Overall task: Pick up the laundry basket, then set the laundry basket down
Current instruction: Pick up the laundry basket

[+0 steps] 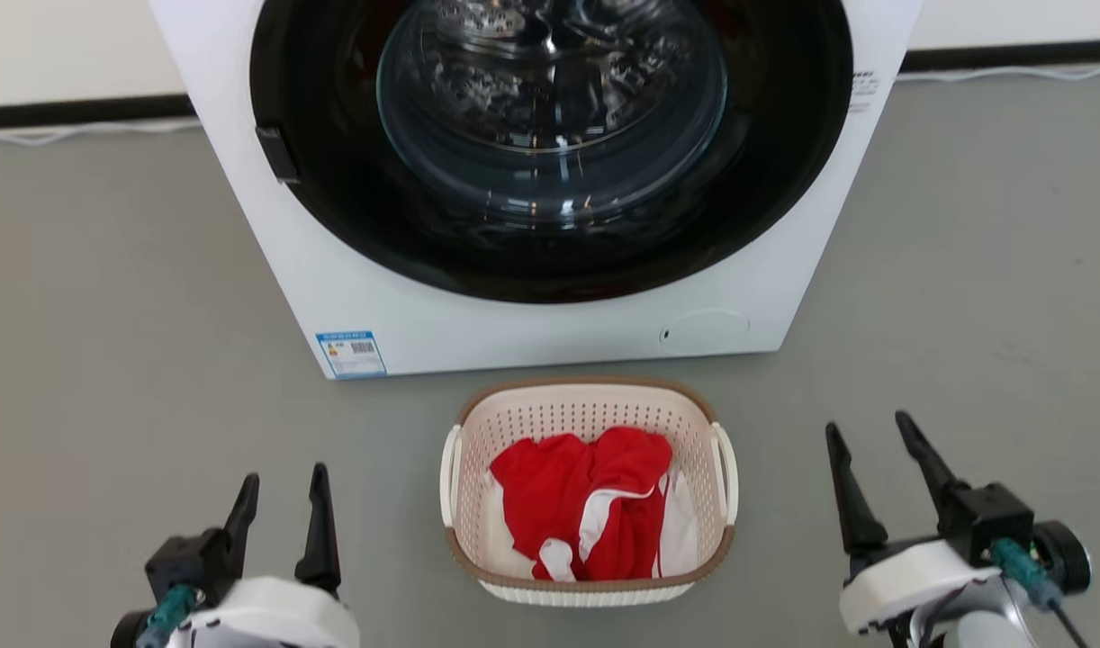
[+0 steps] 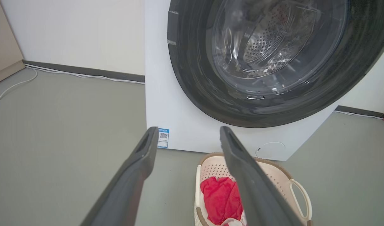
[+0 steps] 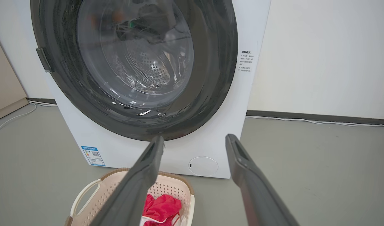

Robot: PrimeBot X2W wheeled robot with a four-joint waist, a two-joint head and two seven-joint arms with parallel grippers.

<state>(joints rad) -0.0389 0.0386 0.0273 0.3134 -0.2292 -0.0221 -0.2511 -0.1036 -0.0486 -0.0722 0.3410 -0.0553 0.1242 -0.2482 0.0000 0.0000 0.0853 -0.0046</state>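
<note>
While the laundry basket (image 1: 586, 416) stood on the grey floor (image 1: 109, 315), just in front of the white washing machine (image 1: 532, 337), my left gripper (image 1: 284, 474) and my right gripper (image 1: 867, 423) hung at its two sides, both apart from it. Both had their fingers spread and held nothing. Inside the basket lay a red and white cloth (image 1: 586, 513).

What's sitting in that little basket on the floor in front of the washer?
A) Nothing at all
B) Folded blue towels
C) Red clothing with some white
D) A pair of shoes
C: the laundry basket in front of the washing machine holds a crumpled red garment with white trim.
</note>
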